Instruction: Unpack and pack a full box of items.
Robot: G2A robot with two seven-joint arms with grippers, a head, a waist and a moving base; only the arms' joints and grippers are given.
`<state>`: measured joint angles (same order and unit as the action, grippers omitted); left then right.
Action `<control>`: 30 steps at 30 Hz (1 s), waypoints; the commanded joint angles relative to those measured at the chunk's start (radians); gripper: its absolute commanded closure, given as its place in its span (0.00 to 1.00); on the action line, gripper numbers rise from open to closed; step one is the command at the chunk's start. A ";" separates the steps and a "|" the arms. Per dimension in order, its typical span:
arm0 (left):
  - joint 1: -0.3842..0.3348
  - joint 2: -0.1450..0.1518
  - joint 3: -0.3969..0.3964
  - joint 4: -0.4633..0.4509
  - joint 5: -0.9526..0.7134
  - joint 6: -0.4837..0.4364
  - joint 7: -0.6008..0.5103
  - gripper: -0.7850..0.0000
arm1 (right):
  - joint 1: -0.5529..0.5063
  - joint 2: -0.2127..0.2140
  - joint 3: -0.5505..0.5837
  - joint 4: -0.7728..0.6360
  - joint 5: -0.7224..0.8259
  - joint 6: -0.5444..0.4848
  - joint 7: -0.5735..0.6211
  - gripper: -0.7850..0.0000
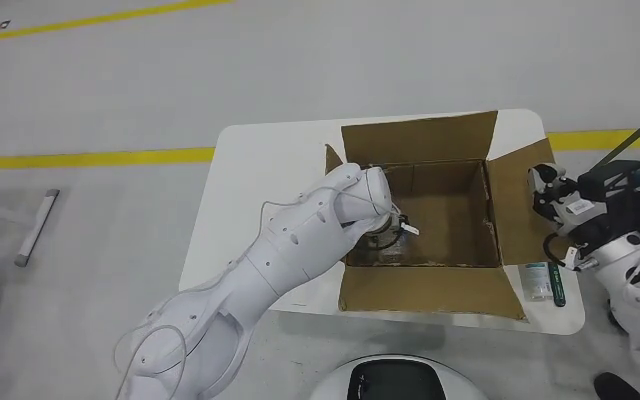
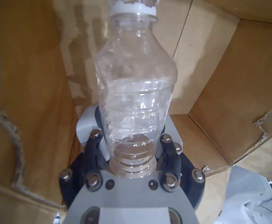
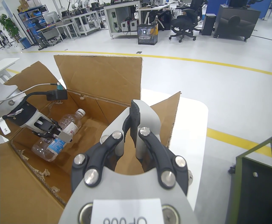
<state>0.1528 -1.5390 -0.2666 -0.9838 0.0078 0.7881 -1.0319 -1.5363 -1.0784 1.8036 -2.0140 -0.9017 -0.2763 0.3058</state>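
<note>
In the left wrist view, the left gripper point(image 2: 130, 131) is seen opening around a clear plastic bottle point(image 2: 136, 84), which is being let go at its lower body between the two fingers. The bottle's long axis runs crosswise to the gripper, with the white cap point(image 2: 132, 8) out to one side and the base out to the other. The brown walls of the cardboard box point(image 2: 212, 74) are seen on both sides of the gripper and ahead of it.

In the right wrist view, the right gripper point(image 3: 133, 110) is seen with its fingers pressed together and nothing held. It is placed outside the box beside a raised flap, with the bottle well ahead of it and lower. Whether the base rests on the box floor cannot be told.

In the top view, the left arm is seen reaching down into the box on the white table point(image 1: 260, 160). The bottle is judged to belong to the left arm, since it is between that arm's fingers. A release would be called for, with the bottle left in the box.
</note>
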 commanded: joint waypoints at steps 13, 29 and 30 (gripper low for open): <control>-0.010 0.012 -0.050 -0.067 -0.033 -0.080 0.031 0.00 | -0.008 -0.001 0.018 -0.015 0.037 -0.005 -0.009 1.00; 0.127 0.187 -0.368 -0.581 0.204 -0.042 0.142 0.00 | 0.028 0.001 0.172 -0.014 0.254 -0.024 -0.066 0.94; 0.142 0.199 -0.391 -0.613 0.221 -0.035 0.122 0.00 | 0.031 0.002 0.188 -0.009 0.252 -0.022 -0.065 0.95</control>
<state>0.2792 -1.3536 -0.6341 -1.5569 0.2047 0.7460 -0.8891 -1.5081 -1.0775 1.9761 -2.0273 -0.6480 -0.3006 0.2406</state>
